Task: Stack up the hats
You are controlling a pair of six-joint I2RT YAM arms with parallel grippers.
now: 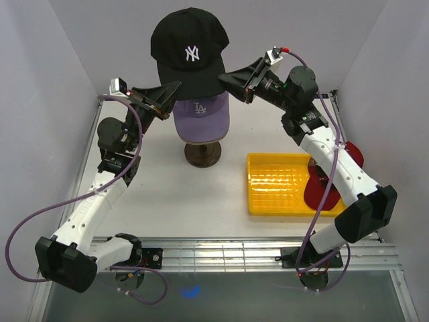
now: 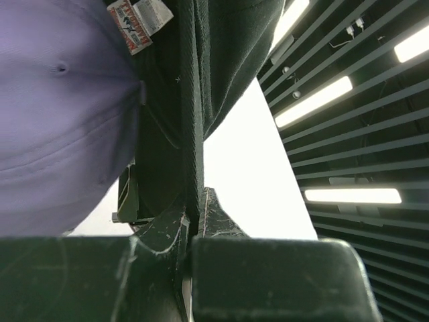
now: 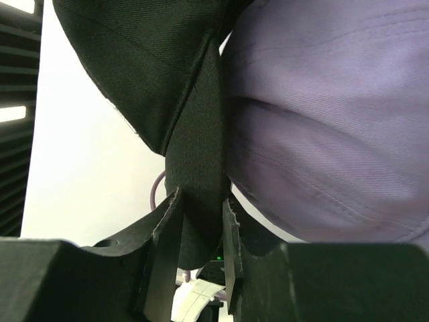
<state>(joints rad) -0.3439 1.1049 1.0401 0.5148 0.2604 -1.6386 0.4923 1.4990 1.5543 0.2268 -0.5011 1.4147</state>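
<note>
Black cloth fills both grips: the black cap (image 1: 188,50) with its white front logo hangs between the two grippers, pinched at opposite sides of its lower edge. The left gripper (image 1: 169,95) has its fingers pressed nearly together on the cap's left rim, and the left wrist view shows only the thin folded edge between them, with a printed label (image 2: 137,23) inside the cap above. The right gripper (image 1: 229,82) is clamped on the right rim, and its wrist view shows a narrow band of black fabric squeezed between the two pads.

Just under the held cap, below and between the grippers, sits the lavender cap (image 1: 201,117), its brim pointing toward the arm bases. It rests on top of a dark stand (image 1: 203,155). In both wrist views the lavender crown bulges right beside the fingers. Whether the black cap touches it cannot be told.

Right of the right gripper and nearer the bases lies the yellow tray (image 1: 275,184) on the white table (image 1: 174,201). A red cap (image 1: 314,191) lies at the tray's right end, much of it hidden by the right arm.

Each arm rises from its base, bends outward at the elbow, and reaches inward and up, fingers pointing toward the other arm.
</note>
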